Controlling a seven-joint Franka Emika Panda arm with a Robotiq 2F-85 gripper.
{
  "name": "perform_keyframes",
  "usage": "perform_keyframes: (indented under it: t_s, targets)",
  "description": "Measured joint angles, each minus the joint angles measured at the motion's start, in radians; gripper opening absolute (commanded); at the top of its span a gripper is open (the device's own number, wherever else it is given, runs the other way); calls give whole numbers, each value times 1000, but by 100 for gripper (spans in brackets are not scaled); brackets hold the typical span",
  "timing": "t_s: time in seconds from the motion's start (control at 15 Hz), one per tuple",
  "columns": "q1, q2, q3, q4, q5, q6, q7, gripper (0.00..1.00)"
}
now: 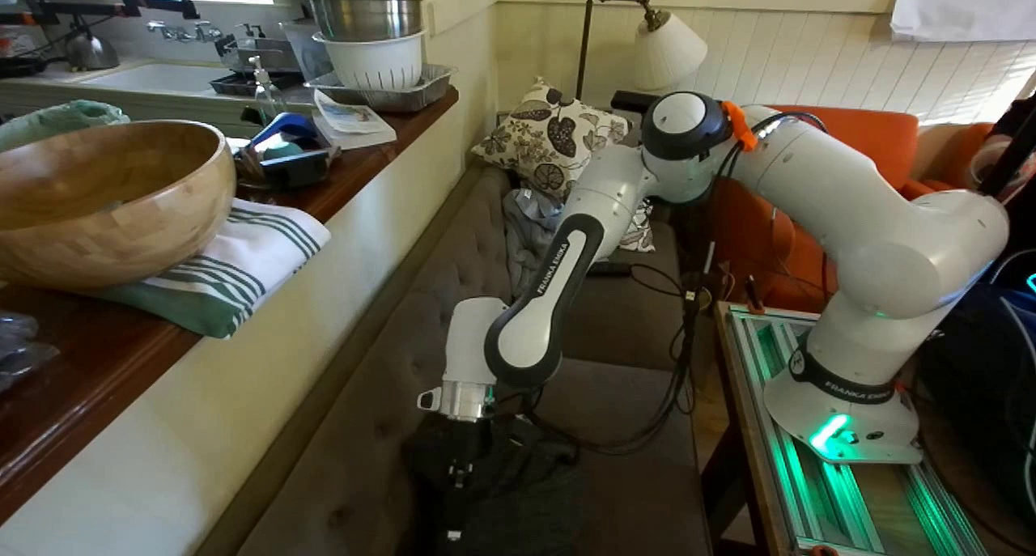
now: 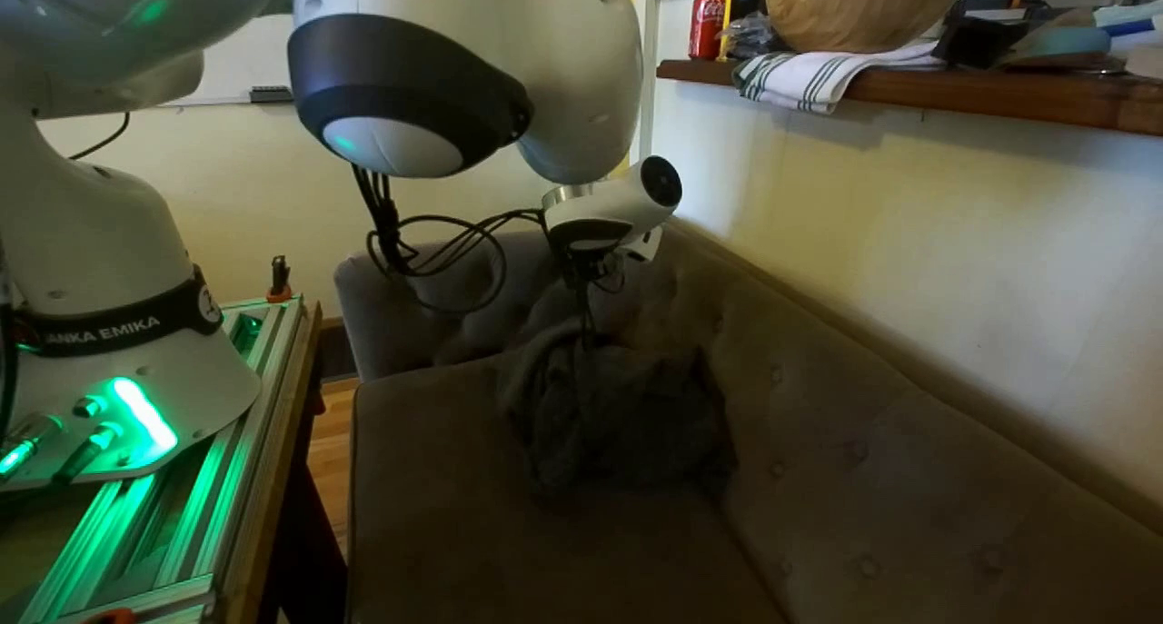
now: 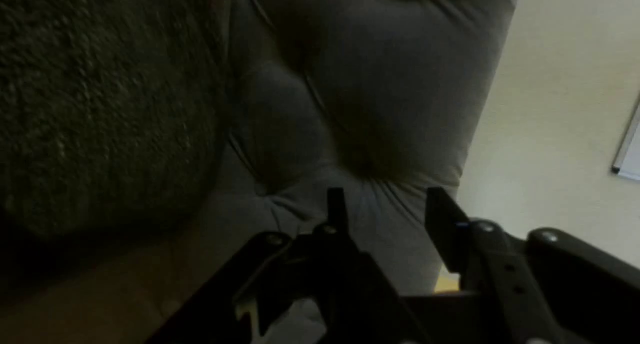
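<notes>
The tufted couch [image 2: 436, 515], largest element shown, spreads beneath the whole working area. The white robot arm [image 1: 603, 188] reaches over its seat, the wrist tilted well away from straight down. A dark fuzzy cloth [image 2: 627, 415] lies in a loose heap on the seat, close to the buttoned back; in the wrist view it fills the upper left, to one side of the fingers. The gripper [image 3: 385, 204] hangs at the heap with its jaws moderately parted; only upholstery shows through the gap, so no cloth appears held, though contact along the outer side cannot be told. The fingertips [image 3: 336, 204], smallest of the parts, govern the handling: a sound grip, by this pose, would need them astride one raised fold, closing gently and clear of the tufting, while a clean release would favour a straight, unhurried lift that snags no fibres.
</notes>
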State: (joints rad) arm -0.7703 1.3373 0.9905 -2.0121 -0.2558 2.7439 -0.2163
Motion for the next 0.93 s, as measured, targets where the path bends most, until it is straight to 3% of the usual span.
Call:
perform_keyframes:
  t_s: [0.2,0.4,0.6,0.73,0.93]
  targets:
    - [-24,-73,-32,24,87,-171,-39,98]
    - [-86,-203,-100,-18,149,-186,-55,100]
    - [-119,-332,-209,-78,204,-163,-55,100]
    - [-88,-392,-300,-100,231,-153,-49,100]
    - [45,-424,-458,-91,261,-113,-40,100]
